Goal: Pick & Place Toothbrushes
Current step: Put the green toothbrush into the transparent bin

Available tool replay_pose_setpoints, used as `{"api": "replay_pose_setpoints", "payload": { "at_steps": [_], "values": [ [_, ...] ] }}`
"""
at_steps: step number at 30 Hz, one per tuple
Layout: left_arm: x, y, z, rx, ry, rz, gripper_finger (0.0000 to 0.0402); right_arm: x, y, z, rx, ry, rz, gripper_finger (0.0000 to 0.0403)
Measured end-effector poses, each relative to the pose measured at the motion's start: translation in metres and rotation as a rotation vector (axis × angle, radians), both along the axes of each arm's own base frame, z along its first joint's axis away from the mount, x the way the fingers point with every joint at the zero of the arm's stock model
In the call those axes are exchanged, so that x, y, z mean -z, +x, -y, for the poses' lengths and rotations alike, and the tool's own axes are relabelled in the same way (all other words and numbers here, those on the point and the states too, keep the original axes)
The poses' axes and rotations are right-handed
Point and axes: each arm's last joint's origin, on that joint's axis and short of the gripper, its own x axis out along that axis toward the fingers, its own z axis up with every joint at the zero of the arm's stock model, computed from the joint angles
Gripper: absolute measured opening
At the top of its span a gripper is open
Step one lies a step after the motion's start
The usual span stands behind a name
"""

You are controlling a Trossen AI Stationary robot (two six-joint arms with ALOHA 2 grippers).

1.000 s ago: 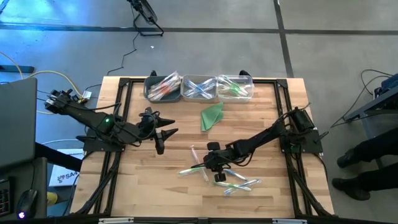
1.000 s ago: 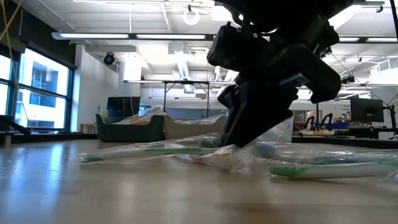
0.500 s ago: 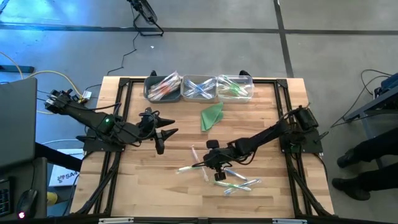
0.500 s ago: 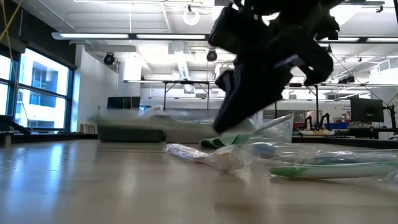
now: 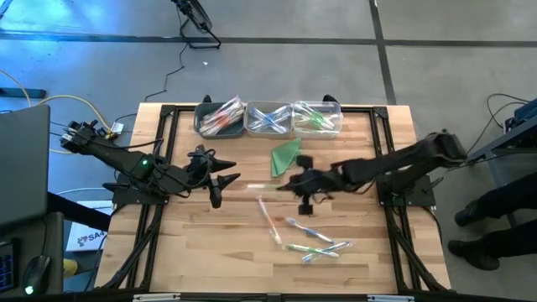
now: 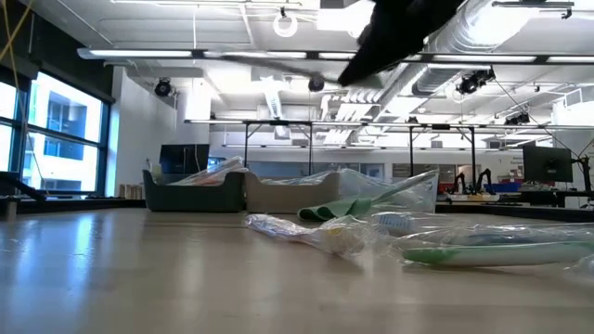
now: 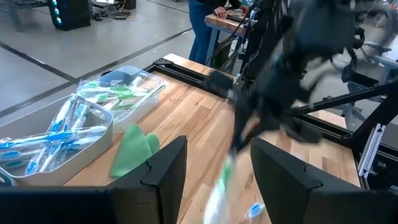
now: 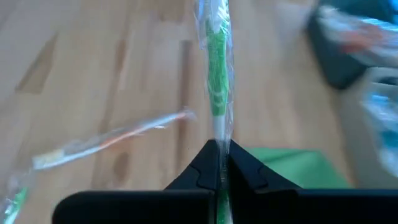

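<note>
My right gripper point(image 5: 302, 186) hangs above the table's middle, near the folded green cloth point(image 5: 285, 157), and is shut on a green toothbrush in a clear wrapper point(image 8: 216, 56). The left wrist view shows this toothbrush point(image 7: 219, 183) slanting down from it. Several more wrapped toothbrushes point(image 5: 306, 239) lie flat on the wood nearer the near edge, and they also show in the low view point(image 6: 464, 250). My left gripper point(image 5: 225, 186) waits open over the table's left half. My right gripper pinches the green toothbrush between its two shut fingers at one end of the wrapper point(image 8: 217, 134). The rest of the stick runs on ahead of the fingers, along their line. It is lifted clear of the table.
Three bins stand in a row at the far edge, holding pink-orange point(image 5: 221, 117), blue point(image 5: 268, 117) and green point(image 5: 317, 116) toothbrushes. The green cloth lies flat just in front of them. Bare wood shows on the table's left and right parts. A person stands off the table's right side.
My right gripper has risen from the pile of toothbrushes and moved toward the far edge, to a spot beside the green cloth. It closed, and the green toothbrush went from lying on the table to being lifted clear. The other toothbrushes stayed on the wood.
</note>
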Motion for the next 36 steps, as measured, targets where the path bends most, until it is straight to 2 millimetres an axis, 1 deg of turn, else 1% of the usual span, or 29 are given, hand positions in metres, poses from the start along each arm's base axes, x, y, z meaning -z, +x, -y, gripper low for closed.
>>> {"api": "replay_pose_setpoints", "payload": {
  "at_steps": [4, 8, 13, 16, 19, 24, 30, 36],
  "values": [
    [0.000, 0.000, 0.000, 0.000, 0.000, -0.001, 0.0175, -0.029, -0.027, 0.015, 0.075, -0.033, 0.021, 0.0004],
    [0.000, 0.000, 0.000, 0.000, 0.000, -0.001, 0.0175, -0.052, -0.053, 0.027, 0.158, -0.076, 0.048, 0.0004],
    [0.000, 0.000, 0.000, 0.000, 0.002, -0.003, 0.0175, -0.071, -0.082, 0.040, 0.283, -0.155, 0.084, 0.0004],
    [0.000, 0.000, 0.000, 0.000, 0.002, -0.003, 0.0175, -0.078, -0.092, 0.048, 0.366, -0.163, 0.102, 0.0004],
    [0.000, 0.000, 0.000, 0.000, 0.002, -0.003, 0.0175, -0.077, -0.101, 0.057, 0.438, -0.160, 0.070, 0.0004],
    [0.000, 0.000, 0.000, -0.009, 0.004, -0.002, 0.0175, -0.069, -0.108, 0.074, 0.548, -0.164, -0.032, 0.0004],
    [0.001, -0.001, -0.001, -0.031, 0.035, -0.015, 0.0175, -0.058, -0.100, 0.099, 0.645, -0.186, -0.106, 0.0004],
    [0.003, -0.001, -0.002, -0.069, 0.072, -0.036, 0.0175, -0.037, -0.087, 0.132, 0.710, -0.212, -0.242, 0.0004]
  ]
}}
